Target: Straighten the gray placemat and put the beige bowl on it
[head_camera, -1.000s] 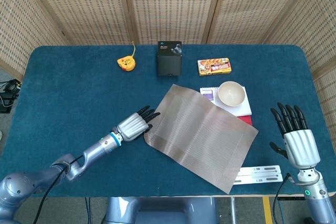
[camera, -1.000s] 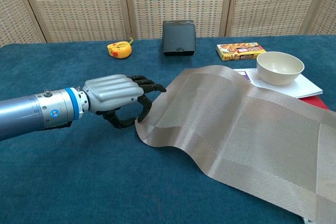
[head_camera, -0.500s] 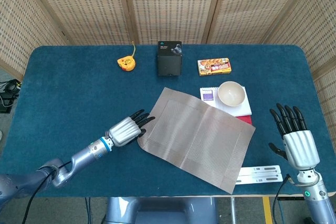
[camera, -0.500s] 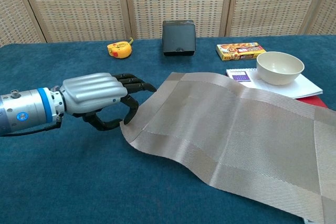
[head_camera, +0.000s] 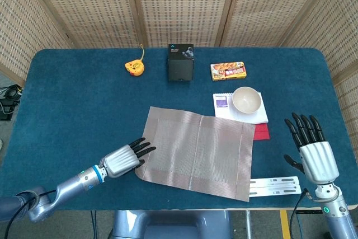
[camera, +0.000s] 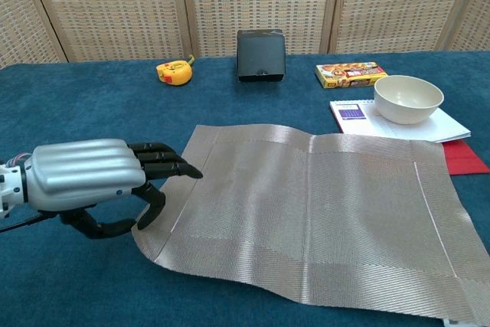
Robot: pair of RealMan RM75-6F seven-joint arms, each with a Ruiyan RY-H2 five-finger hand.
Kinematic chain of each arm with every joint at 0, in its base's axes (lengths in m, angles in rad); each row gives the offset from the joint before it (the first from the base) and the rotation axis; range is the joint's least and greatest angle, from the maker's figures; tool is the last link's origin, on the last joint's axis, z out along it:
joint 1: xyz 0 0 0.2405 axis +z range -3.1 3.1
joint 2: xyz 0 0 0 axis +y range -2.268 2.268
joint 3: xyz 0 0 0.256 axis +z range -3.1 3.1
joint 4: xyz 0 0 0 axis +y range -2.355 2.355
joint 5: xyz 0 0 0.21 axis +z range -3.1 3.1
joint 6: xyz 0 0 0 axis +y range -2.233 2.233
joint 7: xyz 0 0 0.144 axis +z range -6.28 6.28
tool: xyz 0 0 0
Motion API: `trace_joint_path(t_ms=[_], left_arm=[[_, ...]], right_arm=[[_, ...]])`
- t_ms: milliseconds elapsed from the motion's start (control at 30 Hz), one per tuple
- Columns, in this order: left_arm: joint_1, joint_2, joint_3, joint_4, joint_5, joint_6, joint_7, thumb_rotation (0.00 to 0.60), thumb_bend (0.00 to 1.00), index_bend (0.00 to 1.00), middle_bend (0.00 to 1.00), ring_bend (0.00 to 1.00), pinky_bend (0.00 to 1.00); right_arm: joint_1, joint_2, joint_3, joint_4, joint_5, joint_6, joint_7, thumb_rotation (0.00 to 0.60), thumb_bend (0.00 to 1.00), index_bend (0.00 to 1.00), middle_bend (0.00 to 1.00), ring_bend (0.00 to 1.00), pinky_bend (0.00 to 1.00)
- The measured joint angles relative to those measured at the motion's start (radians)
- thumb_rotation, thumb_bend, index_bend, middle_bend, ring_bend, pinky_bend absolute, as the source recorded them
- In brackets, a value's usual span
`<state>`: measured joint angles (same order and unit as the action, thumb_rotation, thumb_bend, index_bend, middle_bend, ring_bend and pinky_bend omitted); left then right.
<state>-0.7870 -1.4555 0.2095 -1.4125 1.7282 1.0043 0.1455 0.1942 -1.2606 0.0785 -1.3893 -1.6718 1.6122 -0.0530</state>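
The gray placemat [head_camera: 197,150] [camera: 306,212] lies near the table's front edge, its sides almost square to it, with its near left corner slightly lifted. My left hand [head_camera: 122,159] [camera: 92,185] pinches that left edge between thumb and fingers. The beige bowl [head_camera: 246,99] [camera: 408,98] stands upright on a white notepad [head_camera: 224,102] behind the mat's right end. My right hand [head_camera: 312,150] hovers at the front right, fingers spread, holding nothing; the chest view does not show it.
A black box [head_camera: 180,62], a yellow tape measure [head_camera: 133,67] and an orange snack box [head_camera: 228,70] sit along the back. A red sheet [head_camera: 261,132] peeks out beside the mat. A metal strip [head_camera: 275,184] lies at the front edge.
My left hand has pulled the mat's left edge toward the front left, turning the mat from a diagonal lie to nearly square. The right hand drifted slightly nearer.
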Motion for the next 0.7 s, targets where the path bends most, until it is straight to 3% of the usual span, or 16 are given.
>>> trace_joint_path(t_ms=[300,700], left_arm=[[0.008,0.051,0.036,-0.124,0.012,-0.074,0.059,0.6,0.57,0.76,0.0,0.0,0.0],[0.025,0.113,0.036,-0.244,-0.057,-0.158,0.214,0.6,0.57,0.76,0.0,0.0,0.0]], right_arm=[[-0.004,-0.001,-0.003,-0.001,-0.007,0.006,-0.005,0.6,0.0,0.0,0.0,0.0,0.0],[-0.006,-0.002,-0.004,0.0,-0.011,0.007,-0.006,0.6,0.0,0.0,0.0,0.0,0.0]])
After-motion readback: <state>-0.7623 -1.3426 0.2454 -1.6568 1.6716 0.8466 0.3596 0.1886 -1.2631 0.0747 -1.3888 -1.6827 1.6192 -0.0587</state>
